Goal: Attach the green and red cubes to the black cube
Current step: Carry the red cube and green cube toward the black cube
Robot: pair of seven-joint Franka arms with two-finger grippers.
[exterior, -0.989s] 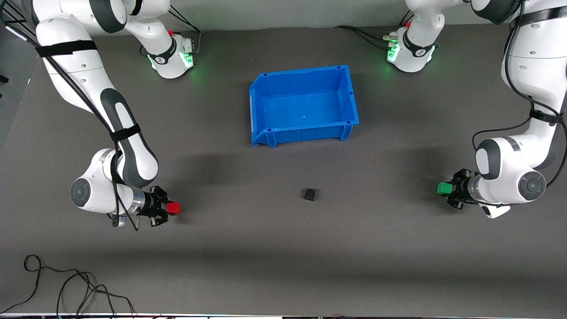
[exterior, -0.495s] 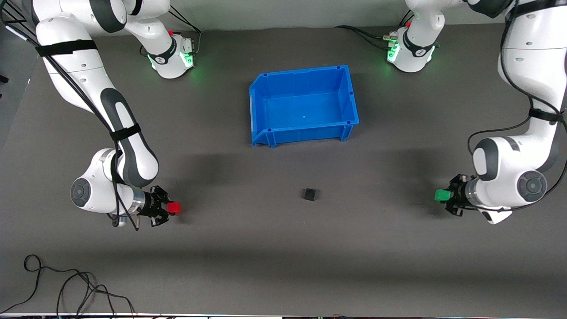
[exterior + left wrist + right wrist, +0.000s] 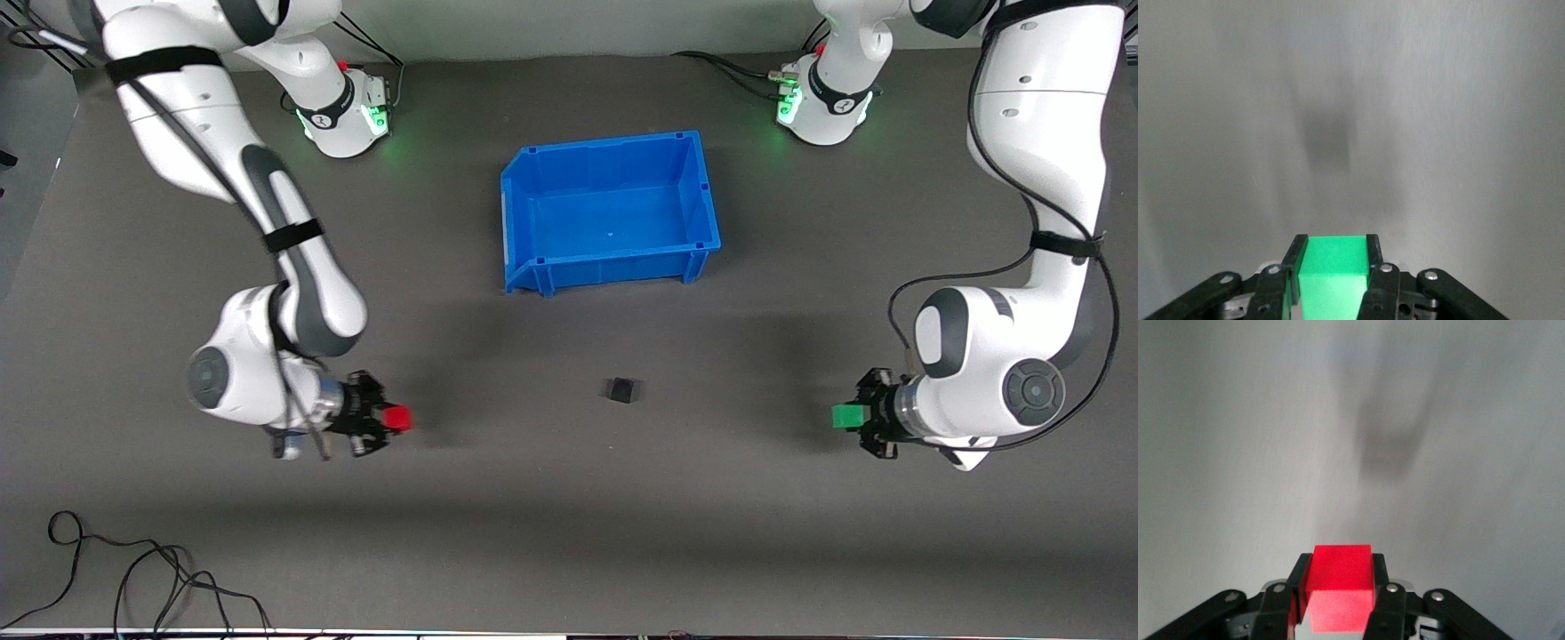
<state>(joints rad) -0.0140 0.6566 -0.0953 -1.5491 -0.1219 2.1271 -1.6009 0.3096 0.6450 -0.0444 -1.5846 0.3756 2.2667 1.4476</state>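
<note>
While the red cube (image 3: pixel 399 418) is clamped in the right gripper (image 3: pixel 391 420) and the green cube (image 3: pixel 845 415) in the left gripper (image 3: pixel 852 416), both well apart from the black cube (image 3: pixel 622 389) on the table between them, the carrying step is judged under way, and both must next be pressed against it.

no legible text, labels, brand names, numbers or signs on anything in view
</note>
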